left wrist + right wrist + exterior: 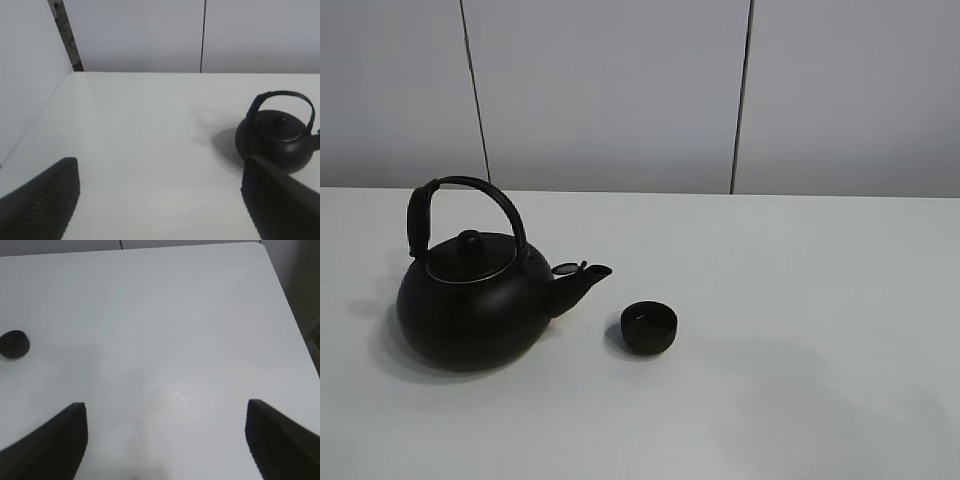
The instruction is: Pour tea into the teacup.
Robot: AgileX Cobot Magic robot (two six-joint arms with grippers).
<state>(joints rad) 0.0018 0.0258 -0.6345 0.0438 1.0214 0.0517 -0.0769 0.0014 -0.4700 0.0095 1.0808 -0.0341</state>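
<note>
Two black things stand on the white table (800,300), with grey wall panels (610,90) behind. The biggest is the round kettle (470,310), at about nine o'clock from the middle of the high view, upright with its lid (470,255) on and its arched handle (470,200) raised. Its spout (582,282) points toward three o'clock, at the cup. The teacup (649,327), much smaller, sits upright just beside the spout tip but apart from it, near the middle of the table; whether it holds any tea cannot be told.

Neither arm shows in the high view. In the left wrist view the left gripper (160,200) has its ribbed fingers (45,200) spread wide with nothing between them, hovering above bare table, the kettle (277,140) beyond one finger. In the right wrist view the right gripper (165,440) is likewise spread wide and empty-handed over bare table, well apart from the teacup (14,344).
</note>
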